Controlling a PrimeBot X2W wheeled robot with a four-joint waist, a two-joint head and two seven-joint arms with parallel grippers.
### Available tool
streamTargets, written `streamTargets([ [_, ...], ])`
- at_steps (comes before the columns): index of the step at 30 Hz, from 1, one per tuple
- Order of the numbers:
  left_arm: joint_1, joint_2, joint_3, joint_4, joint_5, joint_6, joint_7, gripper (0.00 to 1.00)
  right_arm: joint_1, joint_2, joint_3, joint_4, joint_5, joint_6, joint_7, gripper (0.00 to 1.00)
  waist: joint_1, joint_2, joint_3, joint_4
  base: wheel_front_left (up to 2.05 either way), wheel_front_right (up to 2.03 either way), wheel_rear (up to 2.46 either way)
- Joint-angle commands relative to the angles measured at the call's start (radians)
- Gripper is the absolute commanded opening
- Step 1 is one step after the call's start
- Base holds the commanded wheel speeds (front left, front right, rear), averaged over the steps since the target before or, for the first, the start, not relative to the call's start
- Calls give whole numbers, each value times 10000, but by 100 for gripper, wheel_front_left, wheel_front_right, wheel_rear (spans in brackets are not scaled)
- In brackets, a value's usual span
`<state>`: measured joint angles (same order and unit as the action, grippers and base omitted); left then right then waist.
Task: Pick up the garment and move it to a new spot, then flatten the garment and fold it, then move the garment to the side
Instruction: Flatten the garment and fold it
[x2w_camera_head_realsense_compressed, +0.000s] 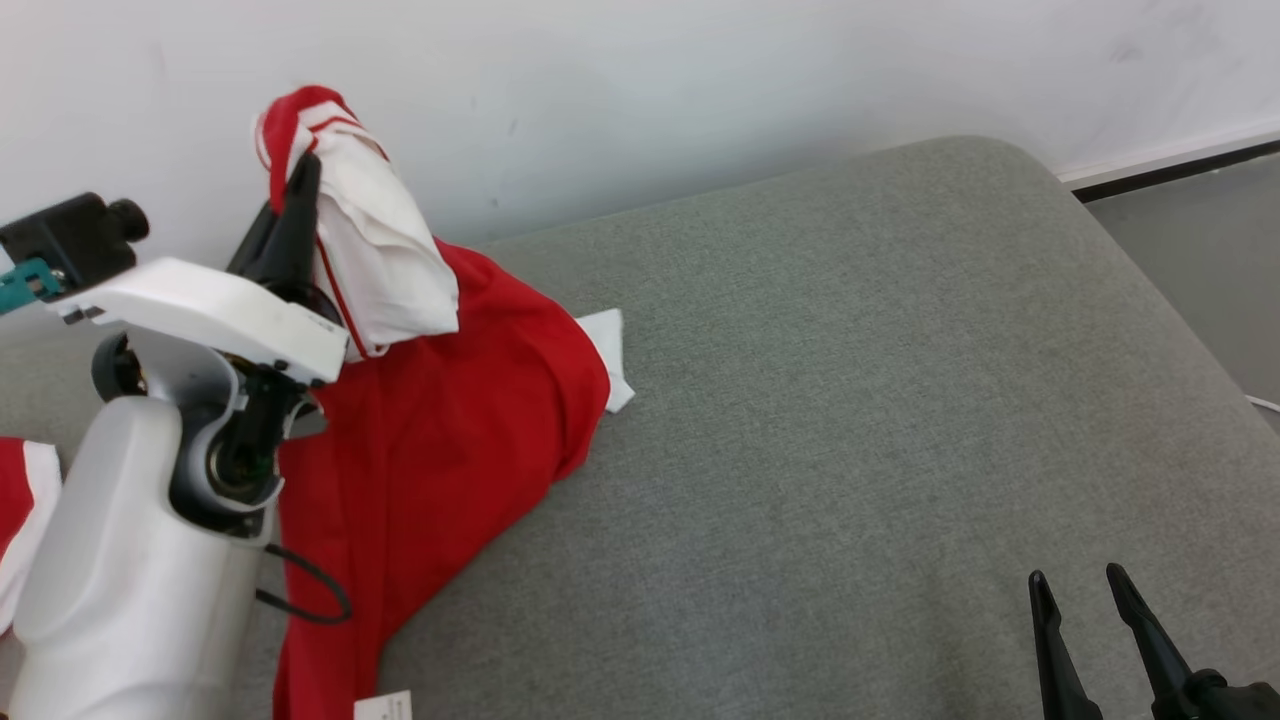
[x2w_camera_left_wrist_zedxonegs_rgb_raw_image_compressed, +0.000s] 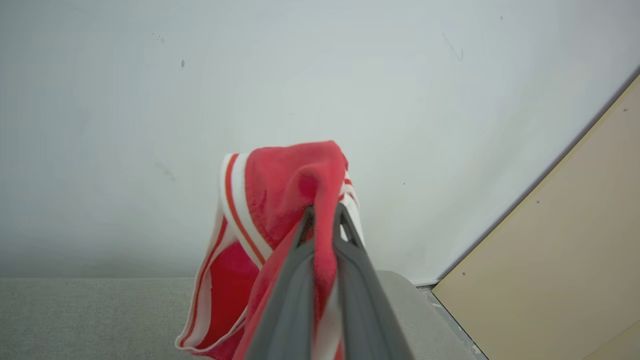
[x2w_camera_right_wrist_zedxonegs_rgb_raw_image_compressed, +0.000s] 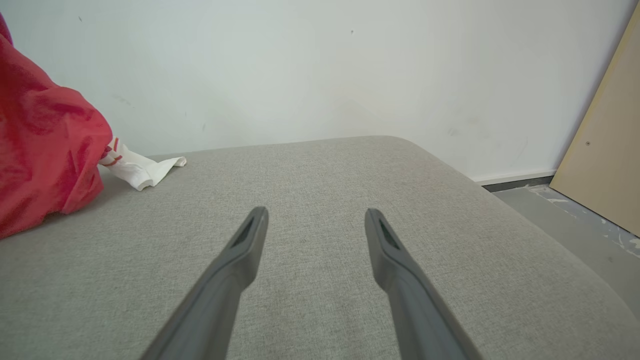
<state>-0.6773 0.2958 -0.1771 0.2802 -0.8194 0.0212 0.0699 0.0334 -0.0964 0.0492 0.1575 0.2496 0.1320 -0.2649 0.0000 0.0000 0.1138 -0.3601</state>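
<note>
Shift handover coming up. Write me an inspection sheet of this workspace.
Surface: grey cushion, rounded corner.
Job's things: red and white garment, one end lifted, the rest draped on the cushion.
Clutter: red and white cloth at the left edge; cannot tell whether it belongs to the garment.
Grippers: left claw shut on the garment; right claw open, holding nothing.
Cables: black cable looping beside the left arm.
Surroundings: white wall, grey floor, tan board.

The light is bright, soft and even. A faint shadow lies on the bench (x2w_camera_right_wrist_zedxonegs_rgb_raw_image_compressed: 325, 170) beside the garment (x2w_camera_right_wrist_zedxonegs_rgb_raw_image_compressed: 45, 150), and the fingers (x2w_camera_right_wrist_zedxonegs_rgb_raw_image_compressed: 220, 295) look slightly blurred.
</note>
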Motion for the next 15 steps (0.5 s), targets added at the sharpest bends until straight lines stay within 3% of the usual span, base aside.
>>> streamTargets([
  [1,-136,96,38,-111,-80,-58,-48,0,91,-79,-13,16,24,-25,10,100,0,0,-25,27,0,0,0],
  [6,-42,-29,-142,-590,-288,-320,155,0,52,-184,60,34,34,-25,11,100,0,0,-99,64,0,0,0],
  [15,762,-1109,-1699,-1515,-392,-710,829,0,34,-165,226,82,115,-27,11,100,0,0,-62,-151,0,0,0],
])
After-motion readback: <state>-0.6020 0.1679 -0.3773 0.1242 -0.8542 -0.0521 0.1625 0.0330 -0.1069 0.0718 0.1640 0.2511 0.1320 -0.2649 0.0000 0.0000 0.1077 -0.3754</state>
